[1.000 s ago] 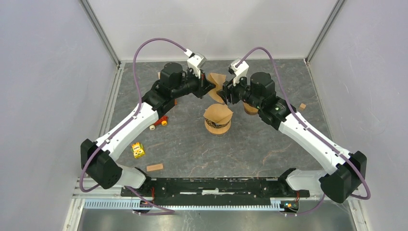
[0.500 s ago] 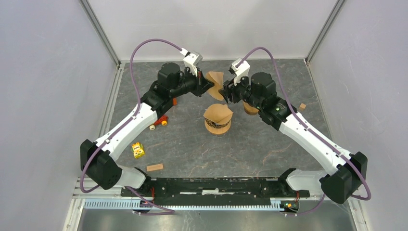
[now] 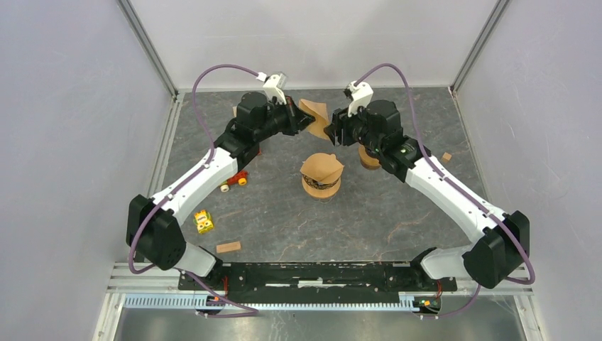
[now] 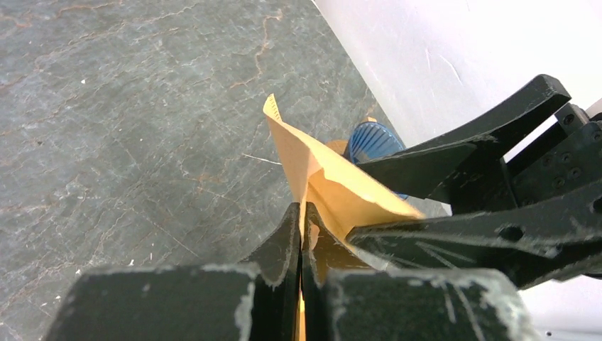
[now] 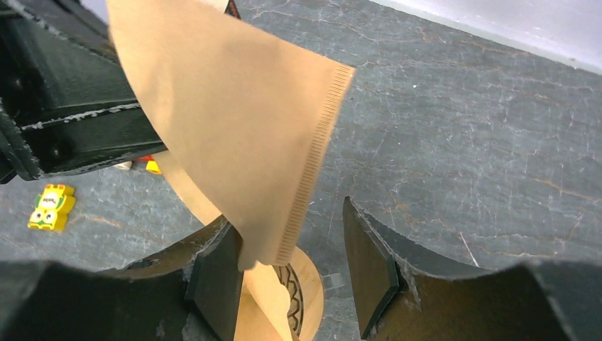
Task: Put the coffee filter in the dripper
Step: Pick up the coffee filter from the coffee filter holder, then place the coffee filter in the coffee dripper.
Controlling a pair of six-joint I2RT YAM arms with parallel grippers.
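A brown paper coffee filter (image 3: 316, 114) hangs in the air behind the wooden dripper (image 3: 321, 186), which has brown paper (image 3: 321, 168) sitting in its top. My left gripper (image 3: 305, 121) is shut on one edge of the filter (image 4: 319, 177), its fingertips (image 4: 289, 227) pressed together on the paper. My right gripper (image 3: 334, 133) is open. The filter's lower corner (image 5: 234, 121) hangs between its fingers, against the left finger (image 5: 216, 273) and apart from the right one (image 5: 369, 256). The dripper (image 5: 307, 298) shows below the right gripper (image 5: 291, 231).
A red toy car (image 3: 236, 180), a yellow toy (image 3: 204, 222) and a wooden block (image 3: 228, 247) lie at the left. A small block (image 3: 446, 157) lies at the right. A brown round thing (image 3: 368, 160) sits under the right arm. A blue ribbed thing (image 4: 373, 141) stands at the brown round thing.
Both grippers and the filter have moved toward the back of the table, farther from the dripper. The left gripper still holds the filter.
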